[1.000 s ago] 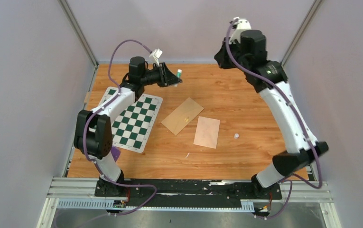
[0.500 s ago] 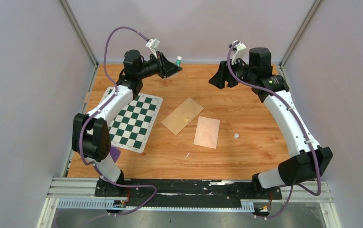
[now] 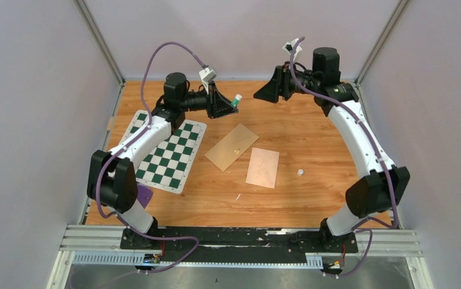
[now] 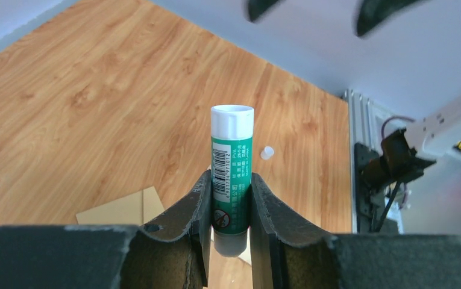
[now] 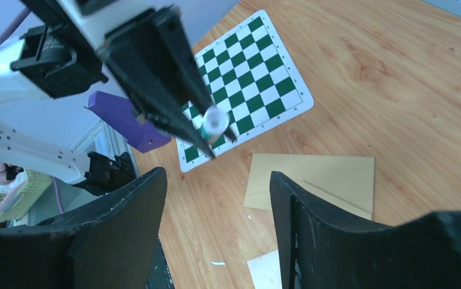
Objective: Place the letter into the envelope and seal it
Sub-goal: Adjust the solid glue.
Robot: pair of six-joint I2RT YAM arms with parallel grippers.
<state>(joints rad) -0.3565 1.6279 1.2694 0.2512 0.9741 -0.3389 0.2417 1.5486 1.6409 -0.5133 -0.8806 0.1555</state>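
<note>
Green glue stick [image 4: 232, 153] clamped in left end effector [image 4: 229, 180]

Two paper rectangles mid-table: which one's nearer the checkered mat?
The darker tan rectangle, the larger one, lying diagonally. The paler rectangle lies on its other side, away from the checkered mat.

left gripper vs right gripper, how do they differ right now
The left gripper has its fingers closed on a green glue stick; the right gripper is open and holds nothing. The left gripper points toward the robot's right, the right gripper toward its left, so they face each other. Both hang above the far part of the wooden table.
</note>
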